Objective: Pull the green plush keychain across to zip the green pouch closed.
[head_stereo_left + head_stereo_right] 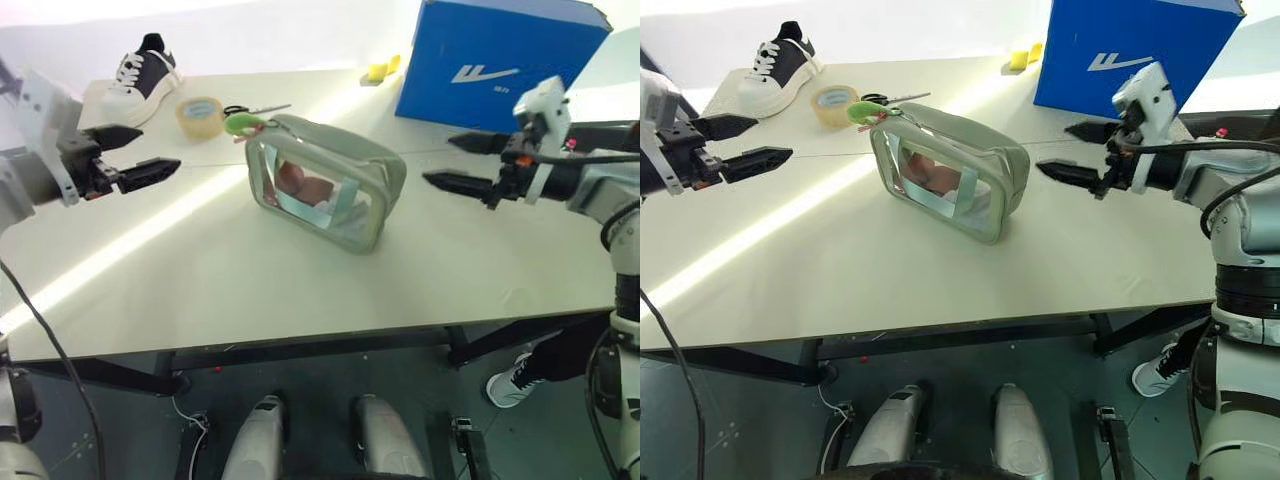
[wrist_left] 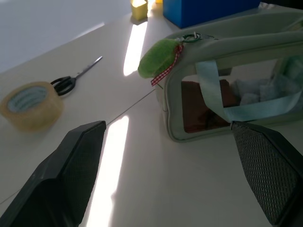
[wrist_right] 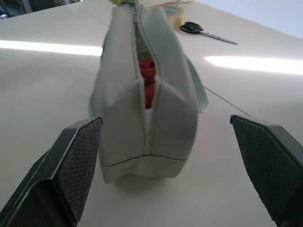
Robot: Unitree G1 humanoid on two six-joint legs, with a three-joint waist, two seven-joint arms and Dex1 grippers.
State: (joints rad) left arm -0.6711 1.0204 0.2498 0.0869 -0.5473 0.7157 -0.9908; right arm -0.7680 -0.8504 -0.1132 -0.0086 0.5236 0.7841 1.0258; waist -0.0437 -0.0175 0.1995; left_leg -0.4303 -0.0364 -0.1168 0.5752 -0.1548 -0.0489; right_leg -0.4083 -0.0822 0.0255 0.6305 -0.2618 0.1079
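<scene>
Pouch [image 1: 330,180] unzipped, keychain [image 1: 241,123] at far end, grippers apart.

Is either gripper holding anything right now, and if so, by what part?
Nothing is held. The left gripper and right gripper both hover with jaws open, one on each side of the green pouch, touching neither it nor the green plush keychain.

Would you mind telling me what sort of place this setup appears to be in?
Probably a robot test bench or lab, not a home: a plain table bearing unrelated props, namely a green pouch, a sneaker, a tape roll, scissors and a blue box.
</scene>
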